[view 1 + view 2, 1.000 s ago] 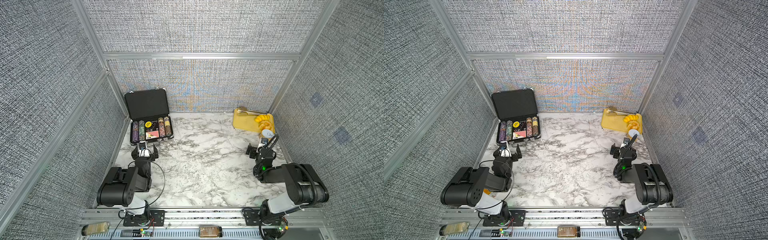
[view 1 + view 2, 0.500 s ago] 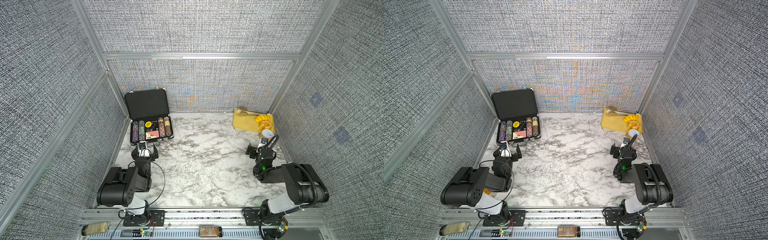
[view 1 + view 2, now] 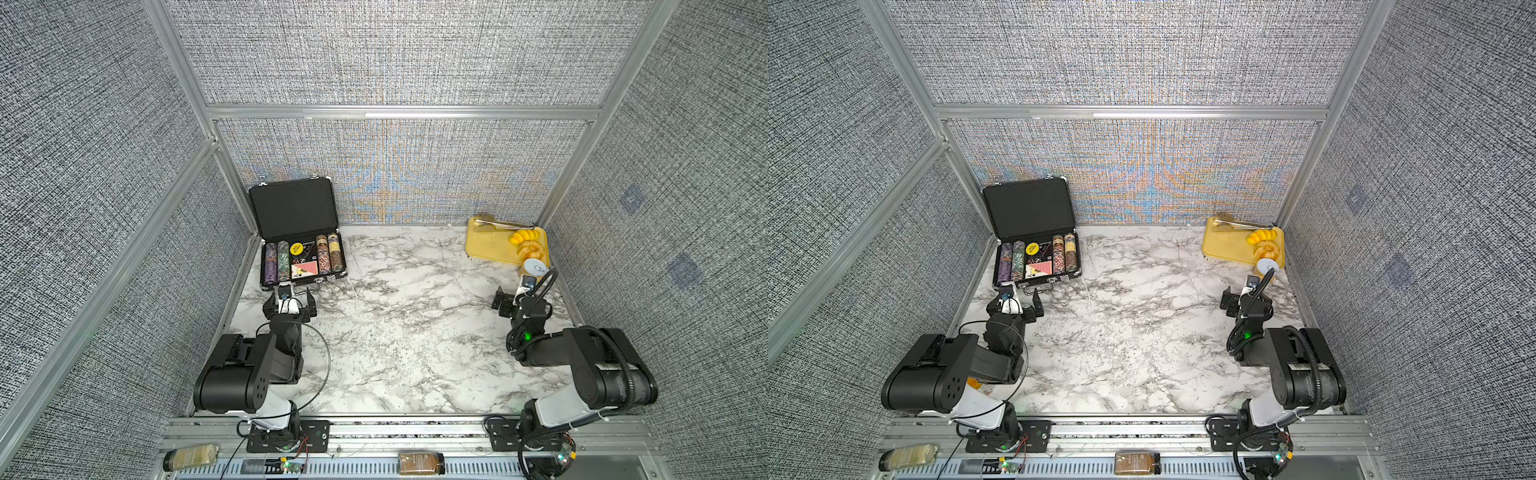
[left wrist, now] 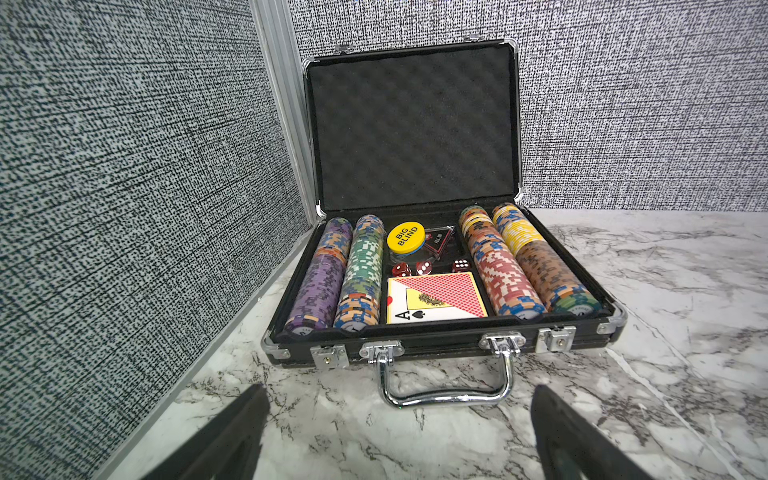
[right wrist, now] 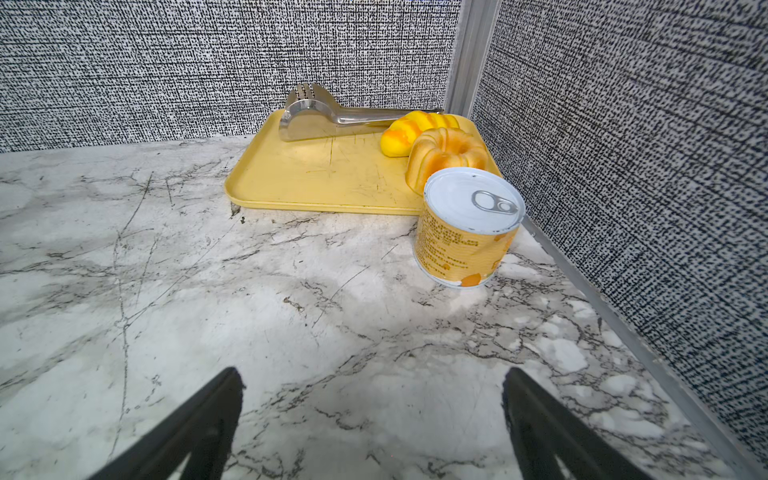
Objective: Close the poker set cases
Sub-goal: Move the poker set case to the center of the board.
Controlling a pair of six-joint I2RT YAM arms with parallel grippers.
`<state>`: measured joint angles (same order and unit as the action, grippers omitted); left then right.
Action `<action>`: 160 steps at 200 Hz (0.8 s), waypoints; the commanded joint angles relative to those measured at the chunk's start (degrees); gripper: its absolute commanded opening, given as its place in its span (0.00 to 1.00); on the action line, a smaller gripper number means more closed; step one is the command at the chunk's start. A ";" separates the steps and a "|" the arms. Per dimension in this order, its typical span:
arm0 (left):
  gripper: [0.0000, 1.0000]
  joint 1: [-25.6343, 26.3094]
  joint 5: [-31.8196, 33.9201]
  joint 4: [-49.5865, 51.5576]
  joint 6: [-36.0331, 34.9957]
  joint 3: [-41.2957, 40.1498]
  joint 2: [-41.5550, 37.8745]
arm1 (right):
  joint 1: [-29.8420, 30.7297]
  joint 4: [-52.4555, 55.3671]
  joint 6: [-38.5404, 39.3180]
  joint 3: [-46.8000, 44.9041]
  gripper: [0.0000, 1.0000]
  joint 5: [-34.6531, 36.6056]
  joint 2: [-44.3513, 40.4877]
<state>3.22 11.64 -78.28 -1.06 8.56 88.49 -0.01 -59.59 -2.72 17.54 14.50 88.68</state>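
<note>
— Sitting open in the far left corner of the table [image 3: 415, 332], the case [image 3: 295, 208] is standing its lid upright
— And the grippers?
— Left gripper [image 3: 291, 296] is hovering just before its handle [image 4: 446, 398], fingers apart; right gripper [image 5: 372, 376] is facing the tray [image 5: 316, 178], fingers apart

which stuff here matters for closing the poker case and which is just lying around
For the job: black briefcase-style poker case with silver edges, lid up; open left tool in front of it.
Lying about: yellow plastic tray, silver metal tongs, yellow striped bun, orange ring-shaped cake, yellow pull-tab can.
</note>
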 commanded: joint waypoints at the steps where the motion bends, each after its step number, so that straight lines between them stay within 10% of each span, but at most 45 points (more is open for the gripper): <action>1: 0.99 -0.06 0.20 -1.61 0.27 0.14 -0.14 | -0.07 -0.78 -0.19 0.21 0.99 -0.05 0.00; 45: 0.99 0.11 1.06 3.22 0.12 0.28 -6.32 | 1.33 6.95 2.65 1.51 0.99 -2.47 -5.84; 97: 0.99 -0.16 7.04 43.45 3.43 13.09 -24.77 | 11.55 34.34 4.80 14.68 0.99 2.25 -11.64; 160: 0.99 -4.82 -0.68 72.32 8.78 28.09 -21.66 | 23.30 59.38 -4.73 42.97 0.99 -5.26 -0.87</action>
<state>0.30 14.90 -20.18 4.16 33.39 65.45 20.05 -12.38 -3.14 52.40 12.56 83.99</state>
